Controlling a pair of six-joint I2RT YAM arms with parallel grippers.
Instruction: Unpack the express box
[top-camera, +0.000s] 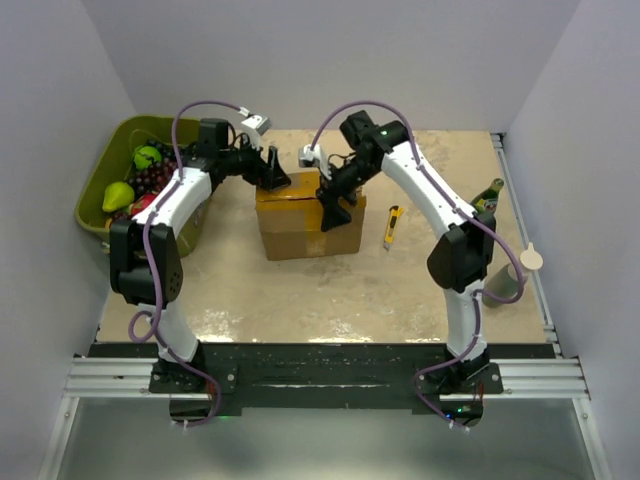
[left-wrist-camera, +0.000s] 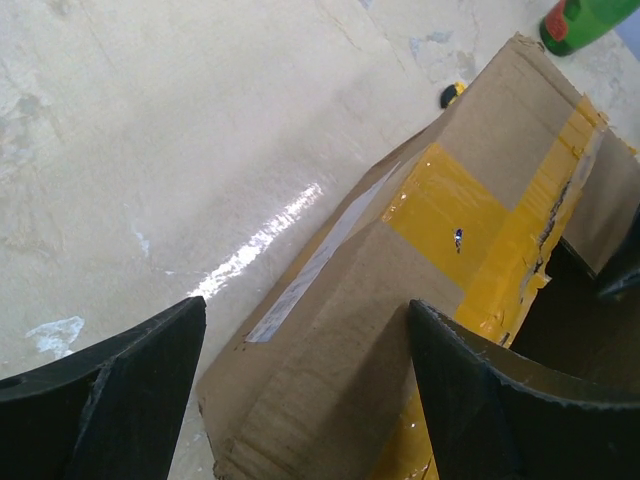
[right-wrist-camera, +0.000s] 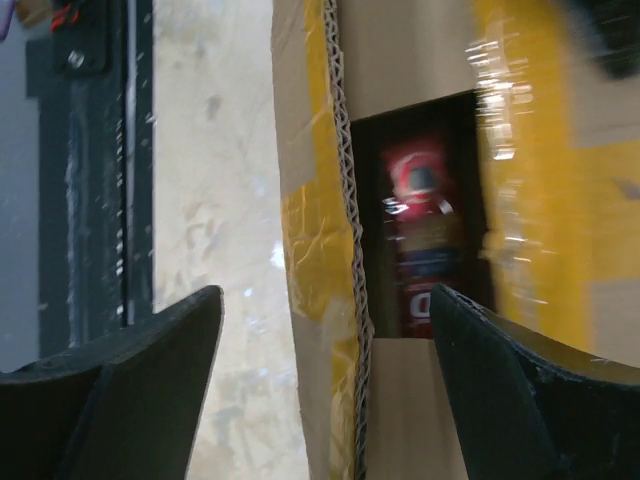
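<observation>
Left gripper (left-wrist-camera: 308, 305): released, jaws spread wide and gripping nothing; one finger (left-wrist-camera: 110, 400) is over bare table, the other over cardboard.
Right gripper (right-wrist-camera: 325, 290): released, jaws spread wide; a corrugated flap edge (right-wrist-camera: 350, 260) stands edge-on between the fingers with a gap on each side.
Express box (top-camera: 305, 228): brown carton on the table (top-camera: 300, 290), directly beneath both grippers. Its near corner lies between the left fingers, and its top opening is just ahead of the right fingers.
Tape (left-wrist-camera: 450, 200): yellow strips across the top flaps, ahead of the left gripper, torn along the seam.
Label (left-wrist-camera: 310, 270): pale strip on the box's side, just ahead of the left gripper.
Contents: a red packet (right-wrist-camera: 425, 240) shows through the gap in the flaps, ahead of the right gripper; blurred, print unreadable.
Utility knife (top-camera: 393, 227): yellow, lying on the table beside the box, to the outside of the right gripper.
Bottle (top-camera: 488, 196): green, well outside the right gripper.
Bin (top-camera: 95, 215): olive-green, holding fruit, outside the left gripper.
</observation>
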